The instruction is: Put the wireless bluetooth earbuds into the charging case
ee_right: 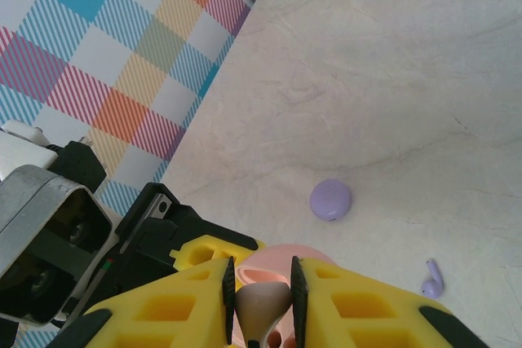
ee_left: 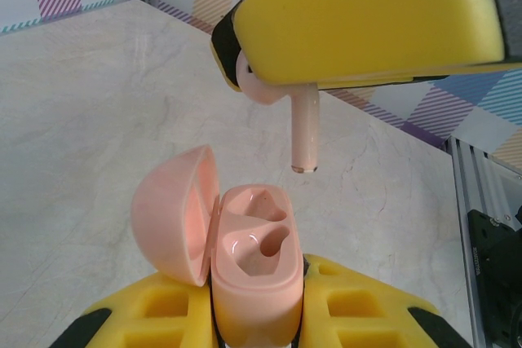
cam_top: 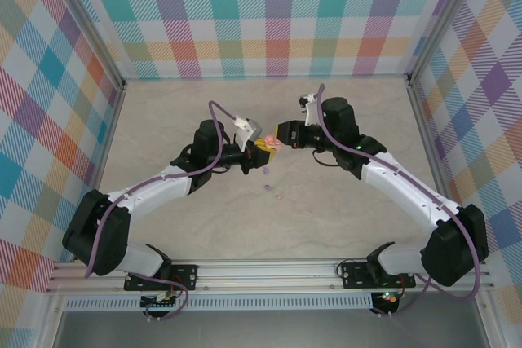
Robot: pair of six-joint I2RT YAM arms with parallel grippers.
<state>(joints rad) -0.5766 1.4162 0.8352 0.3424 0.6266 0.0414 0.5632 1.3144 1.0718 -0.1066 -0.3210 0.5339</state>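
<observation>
Earbud (ee_left: 303, 134) glossy, slender-stemmed; case (ee_left: 253, 295) rounded.

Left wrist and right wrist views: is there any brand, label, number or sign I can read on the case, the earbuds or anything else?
No readable text in any view.
The pink charging case, the pink earbud held above it, the round purple case and the purple earbud on the table all show plain surfaces with no print.
Any marking in the top external view is too small to read.
</observation>
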